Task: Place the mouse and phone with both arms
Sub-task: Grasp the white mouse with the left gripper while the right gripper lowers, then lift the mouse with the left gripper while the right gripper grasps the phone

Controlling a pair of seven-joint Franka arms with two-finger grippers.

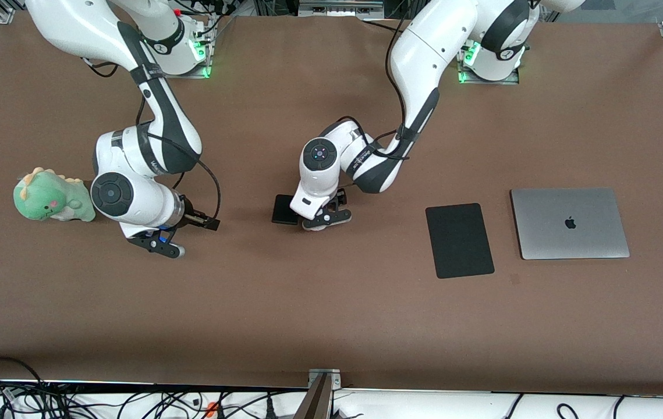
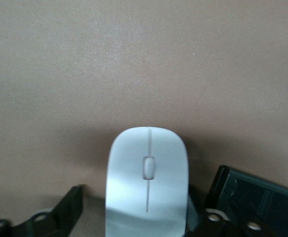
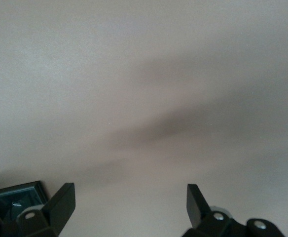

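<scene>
Glossy oval mouse beside flat black phone.

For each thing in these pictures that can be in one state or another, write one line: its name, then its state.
White glossy oval mouse: flat on the table, between the left claw's fingers.
Small black rectangular phone: flat on the table, beside the mouse.
Silver laptop: lid closed.
Large flat black mat: flat, nothing on it.
Green plush dinosaur: lying untouched.
Right claw: open, holding nothing, over bare table.
</scene>
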